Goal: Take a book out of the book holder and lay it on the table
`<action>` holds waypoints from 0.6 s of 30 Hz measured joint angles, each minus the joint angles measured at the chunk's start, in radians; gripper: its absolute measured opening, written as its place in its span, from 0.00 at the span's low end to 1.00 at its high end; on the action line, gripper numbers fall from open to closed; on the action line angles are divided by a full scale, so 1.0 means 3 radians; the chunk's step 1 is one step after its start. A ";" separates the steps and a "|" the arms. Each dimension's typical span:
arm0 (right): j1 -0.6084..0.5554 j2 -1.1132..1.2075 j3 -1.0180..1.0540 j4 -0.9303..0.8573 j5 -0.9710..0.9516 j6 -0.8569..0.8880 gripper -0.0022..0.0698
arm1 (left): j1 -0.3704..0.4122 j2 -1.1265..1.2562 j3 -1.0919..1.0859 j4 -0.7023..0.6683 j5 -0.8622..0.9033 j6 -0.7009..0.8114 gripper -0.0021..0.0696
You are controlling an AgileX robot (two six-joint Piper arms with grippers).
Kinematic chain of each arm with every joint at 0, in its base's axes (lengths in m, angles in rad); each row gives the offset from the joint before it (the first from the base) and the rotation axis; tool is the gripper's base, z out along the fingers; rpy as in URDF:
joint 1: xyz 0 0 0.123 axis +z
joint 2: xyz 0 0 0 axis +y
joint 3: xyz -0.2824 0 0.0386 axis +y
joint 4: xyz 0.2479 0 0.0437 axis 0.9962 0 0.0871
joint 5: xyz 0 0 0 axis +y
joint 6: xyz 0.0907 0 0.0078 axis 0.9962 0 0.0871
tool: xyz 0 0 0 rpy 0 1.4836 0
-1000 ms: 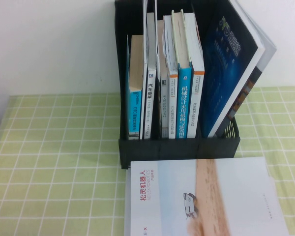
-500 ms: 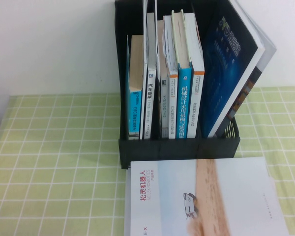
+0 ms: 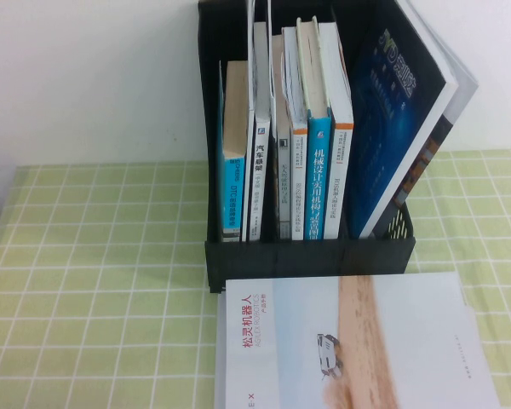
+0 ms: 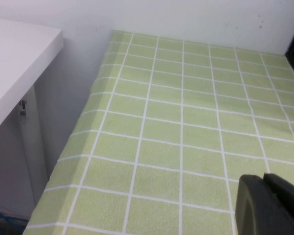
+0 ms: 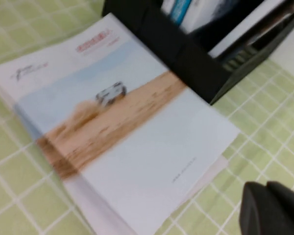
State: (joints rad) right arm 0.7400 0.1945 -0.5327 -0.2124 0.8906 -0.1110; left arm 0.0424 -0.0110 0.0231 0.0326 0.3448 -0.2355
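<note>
Lying flat and face up on the worktop (image 3: 94,281), the book (image 3: 358,341) sits just in front of the holder (image 3: 311,251), a long side at the low front lip and its long axis running left to right. The right hand (image 5: 272,208) hangs just beside the book's outer corner, clearly nearer than the left hand (image 4: 269,205), which hovers over bare cloth well off to the other side (neither appears in the high view). Both hands are shut, and neither is holding the book, so the laying-down looks done.

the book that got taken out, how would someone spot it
Find the black book holder on the green-grid table. The book lies flat just before its front lip, the only one not standing: white with a beige stripe, red title and tiny car.
</note>
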 joint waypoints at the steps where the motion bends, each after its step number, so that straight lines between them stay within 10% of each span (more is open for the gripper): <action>1: -0.0179 -0.0089 0.0017 0.0083 -0.0095 0.0021 0.03 | 0.0000 0.0000 0.0000 0.0000 0.0000 0.0000 0.03; 18: -0.2074 -0.0681 0.1704 0.1111 -0.2058 0.0004 0.03 | 0.0000 0.0000 0.0000 0.0000 0.0000 -0.0014 0.03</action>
State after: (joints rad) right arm 0.1178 -0.0098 -0.0215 0.1209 0.2731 -0.1097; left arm 0.0424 -0.0110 0.0231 0.0326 0.3448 -0.2396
